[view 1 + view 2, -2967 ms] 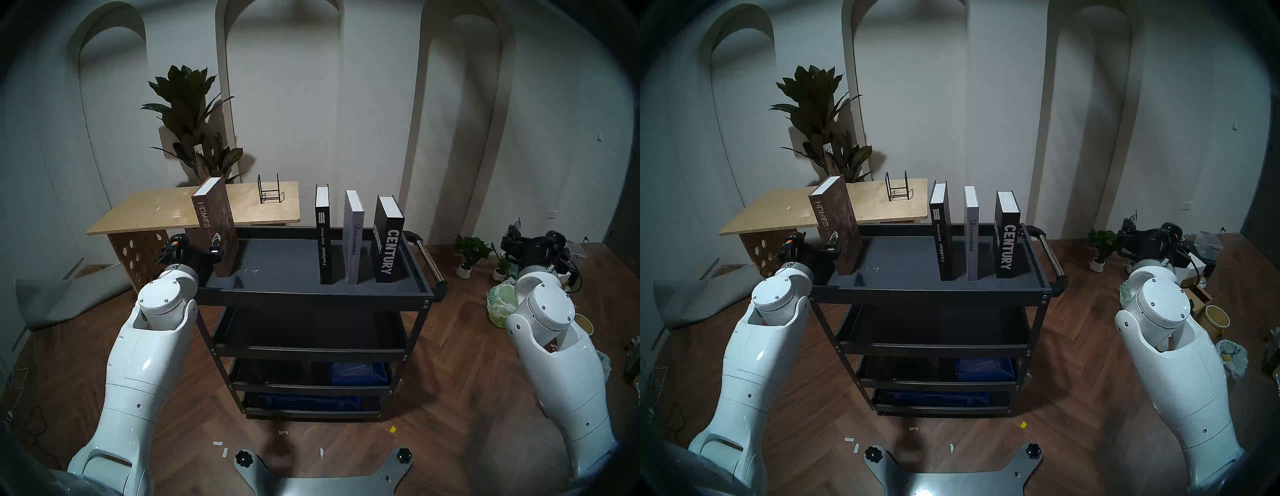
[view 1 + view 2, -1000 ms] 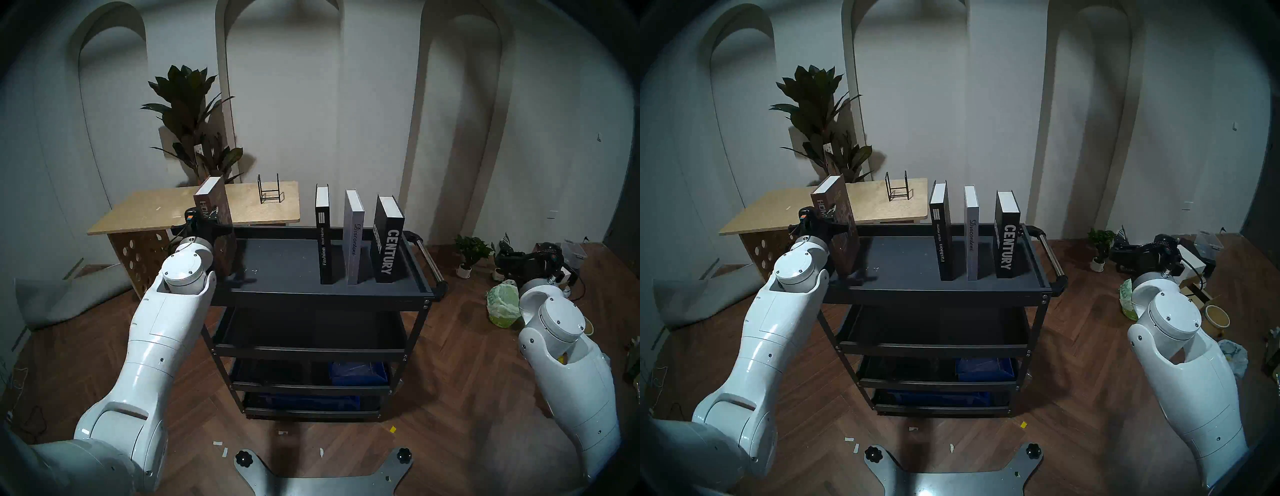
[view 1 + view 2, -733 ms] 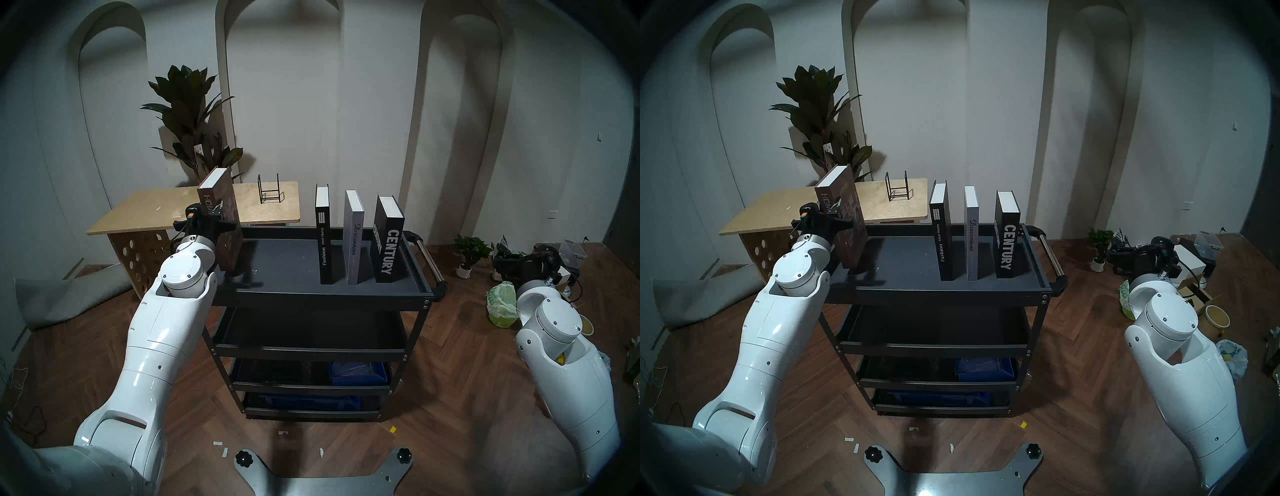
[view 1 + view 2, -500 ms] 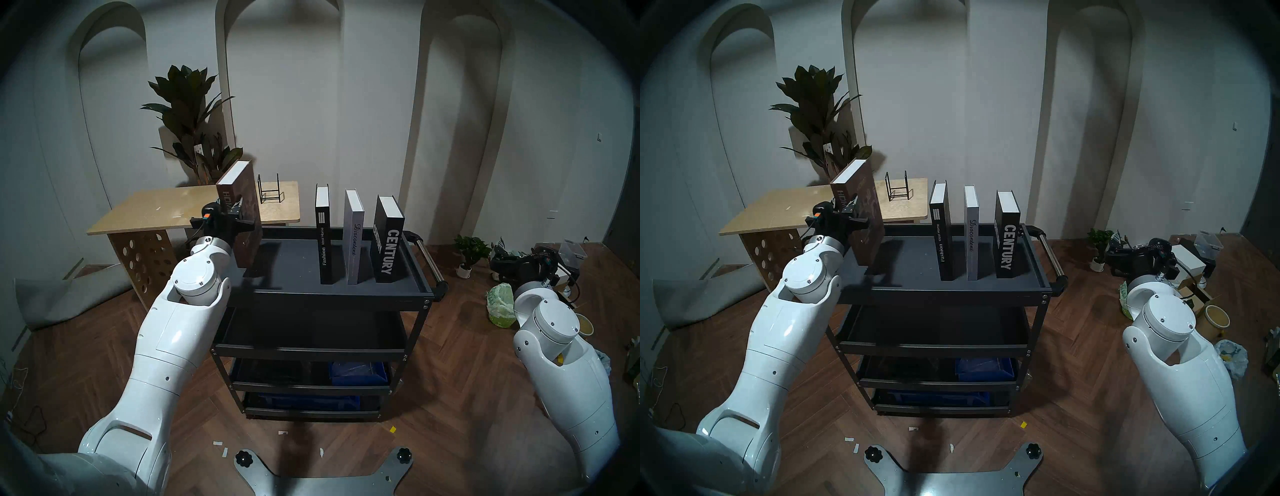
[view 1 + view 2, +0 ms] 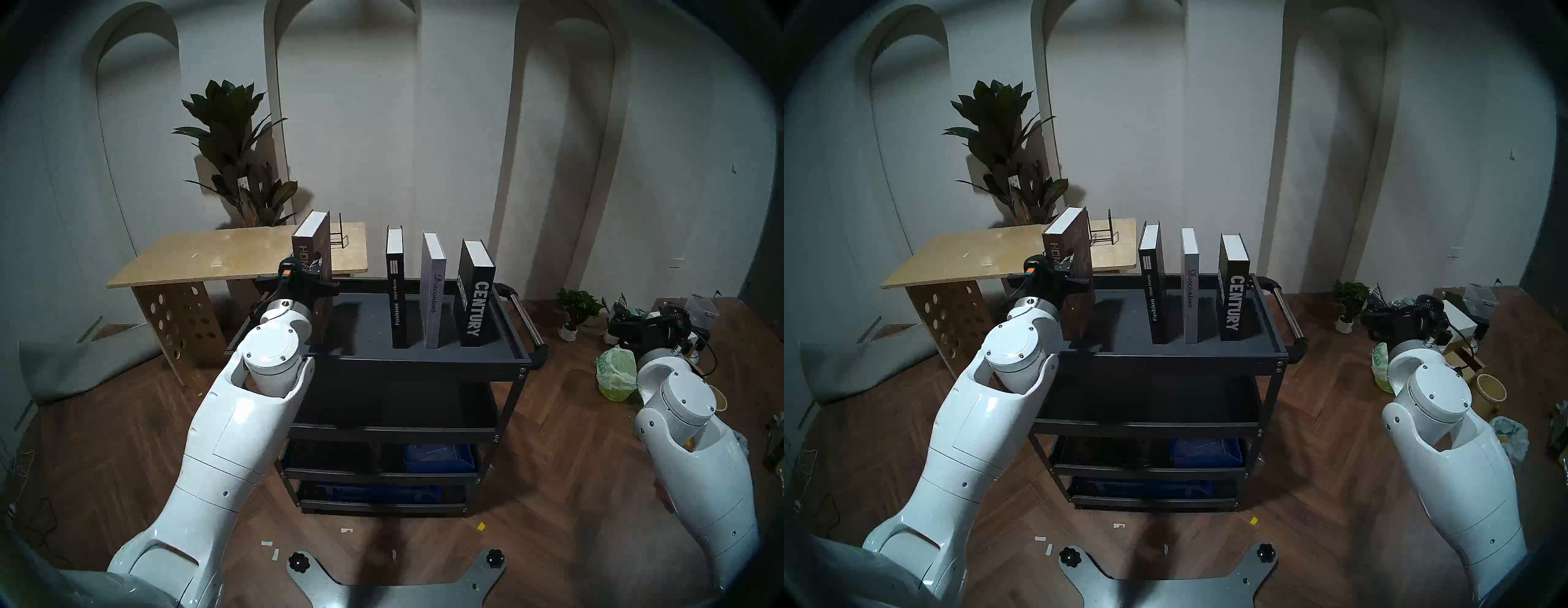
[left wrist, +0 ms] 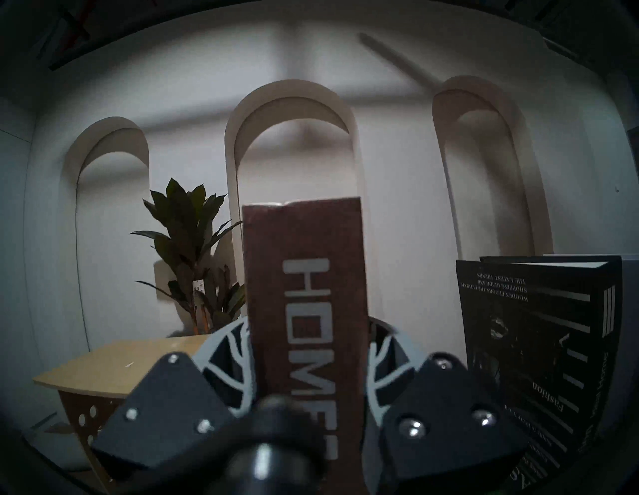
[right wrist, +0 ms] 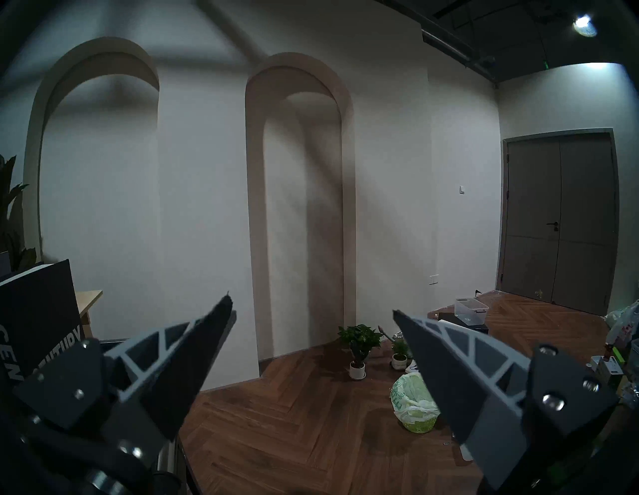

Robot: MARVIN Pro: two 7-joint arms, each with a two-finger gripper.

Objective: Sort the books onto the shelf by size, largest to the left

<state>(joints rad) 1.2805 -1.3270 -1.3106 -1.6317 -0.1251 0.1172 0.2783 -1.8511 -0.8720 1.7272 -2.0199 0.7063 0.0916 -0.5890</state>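
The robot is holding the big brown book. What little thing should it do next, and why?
Probably slide the brown book a bit closer to the slim black book and set it down on the top shelf. The left pincer is shut on its spine, a gap remains between the two, and the biggest book belongs leftmost.
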